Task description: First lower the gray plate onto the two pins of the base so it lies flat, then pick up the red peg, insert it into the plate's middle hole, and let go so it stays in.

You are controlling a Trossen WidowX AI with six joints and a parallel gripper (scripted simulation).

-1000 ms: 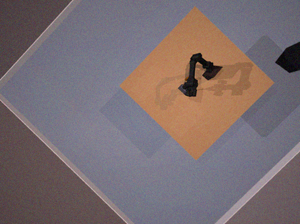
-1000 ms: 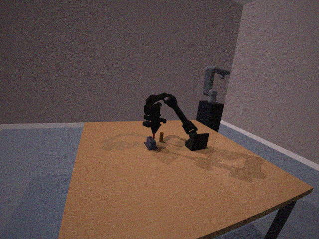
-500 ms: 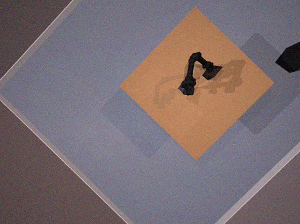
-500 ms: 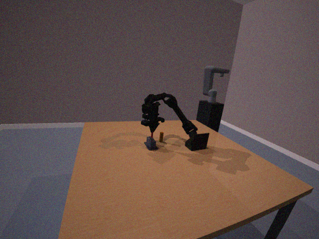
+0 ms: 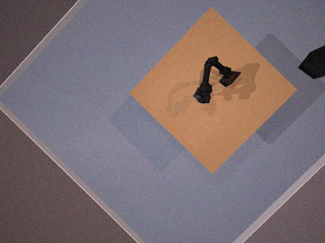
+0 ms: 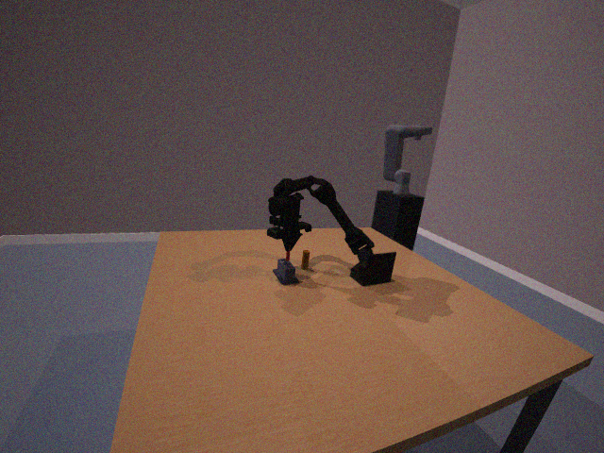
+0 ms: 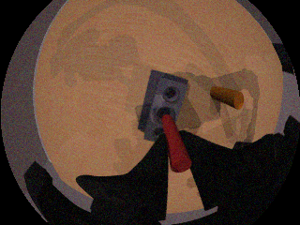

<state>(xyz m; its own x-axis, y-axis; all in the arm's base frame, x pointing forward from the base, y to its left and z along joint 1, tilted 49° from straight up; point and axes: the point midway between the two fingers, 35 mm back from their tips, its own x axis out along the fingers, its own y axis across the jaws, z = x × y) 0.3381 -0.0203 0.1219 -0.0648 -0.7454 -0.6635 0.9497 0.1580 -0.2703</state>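
The gripper (image 7: 178,172) is clamped on the red peg (image 7: 175,144), holding it by its upper end – jaws closed on it, not empty. In the wrist view the peg's free tip points toward 11 o'clock and lands over the gray plate (image 7: 163,104), right at the middle one of the holes visible in it. The plate sits on the base (image 6: 286,272); whether it lies fully flat on both pins can't be told, since the pins are not visible. In the exterior view the peg (image 6: 288,255) hangs just above the block, roughly upright. The tip looks close to the plate, but contact or entry can't be confirmed.

An orange cylinder (image 7: 228,97) lies apart at about 3 o'clock from the plate and isn't part of the task.

Risks, as judgement:
- The tip may be off-centre – pressing down would then jam on the rim or shove the plate off its pins.
- The peg may tilt in the grip, so it could bind partway.
- Releasing before full depth would leave it leaning or let it topple out.
- The fingers could clip the plate on descent.

No brands, labels or readable writing anywhere.
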